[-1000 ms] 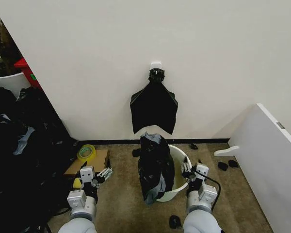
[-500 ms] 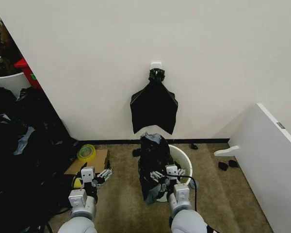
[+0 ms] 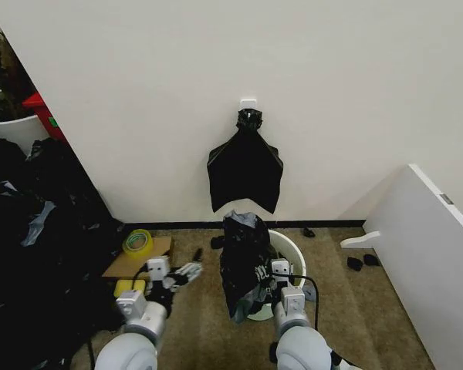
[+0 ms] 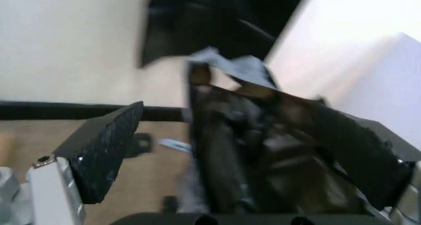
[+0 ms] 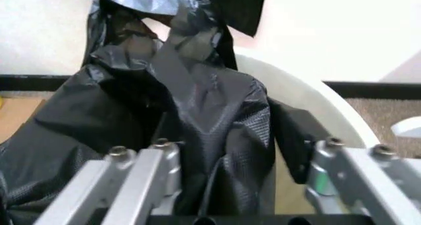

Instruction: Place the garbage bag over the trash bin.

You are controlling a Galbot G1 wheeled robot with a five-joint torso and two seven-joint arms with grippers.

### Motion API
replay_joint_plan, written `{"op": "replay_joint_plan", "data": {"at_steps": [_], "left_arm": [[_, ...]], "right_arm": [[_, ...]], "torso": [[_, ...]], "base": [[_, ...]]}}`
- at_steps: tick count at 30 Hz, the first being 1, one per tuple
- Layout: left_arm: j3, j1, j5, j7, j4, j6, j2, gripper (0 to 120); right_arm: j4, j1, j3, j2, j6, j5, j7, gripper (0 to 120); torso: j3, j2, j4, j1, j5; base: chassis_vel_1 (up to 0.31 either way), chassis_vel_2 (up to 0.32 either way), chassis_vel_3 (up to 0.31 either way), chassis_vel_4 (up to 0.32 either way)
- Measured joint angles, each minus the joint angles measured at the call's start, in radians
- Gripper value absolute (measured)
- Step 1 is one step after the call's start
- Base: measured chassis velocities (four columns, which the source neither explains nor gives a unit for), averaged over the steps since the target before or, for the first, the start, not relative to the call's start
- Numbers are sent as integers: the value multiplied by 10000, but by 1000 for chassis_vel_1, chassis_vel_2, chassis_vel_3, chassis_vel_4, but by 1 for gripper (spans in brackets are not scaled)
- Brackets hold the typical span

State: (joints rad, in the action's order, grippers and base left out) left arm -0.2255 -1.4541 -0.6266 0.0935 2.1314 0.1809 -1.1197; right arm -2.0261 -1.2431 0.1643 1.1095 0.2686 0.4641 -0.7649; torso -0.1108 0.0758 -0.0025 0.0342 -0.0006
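- The bin [image 3: 292, 254] stands on the carpet [image 3: 370, 308] near the far wall, just below a flat black bundle [image 3: 245, 171] that hangs from a wall hook.
- The bag [image 3: 245, 262] is draped over the bin's left rim; it stands up above the rim in a crumpled peak and hangs down the outside wall almost to the floor.
- The right end effector [image 3: 272, 271] is at the bag's right side, over the bin's near-left rim. In the right wrist view its fingers [image 5: 293, 146] stand apart, with a fold of the bag [image 5: 197, 111] lying between them and the bin's cream rim [image 5: 309, 101] just beyond; whether the pads press on the plastic cannot be told.
- The left end effector [image 3: 184, 272] is held above the carpet to the left of the bag, near it but apart, pointing toward it. Its fingers [image 4: 105, 146] are spread wide and hold nothing; the left wrist view looks between them at the bag [image 4: 263, 156].
- A tape roll [image 3: 137, 242] lies on a piece of cardboard [image 3: 127, 264] at the left, beside a heap of black plastic [image 3: 38, 254].
- A white panel [image 3: 424, 270] leans at the right.
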Motion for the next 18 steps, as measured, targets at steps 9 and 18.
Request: {"op": "replay_joint_plan", "data": {"at_steps": [9,18], "left_arm": [[1846,1848,-119,529,-1084,941,281,100],[2923,3264,103,2856,-1788,2661,-309,97]], "right_arm": [[-88,-118,-72,55,-46,280,-178,7],[-166,-163,-56,147,-153,206,-173,0]], "torso": [[-1,0,-3,0,0],[0,0,1,0,1]], "base": [[0,0,0,0],[0,0,0,0]]}}
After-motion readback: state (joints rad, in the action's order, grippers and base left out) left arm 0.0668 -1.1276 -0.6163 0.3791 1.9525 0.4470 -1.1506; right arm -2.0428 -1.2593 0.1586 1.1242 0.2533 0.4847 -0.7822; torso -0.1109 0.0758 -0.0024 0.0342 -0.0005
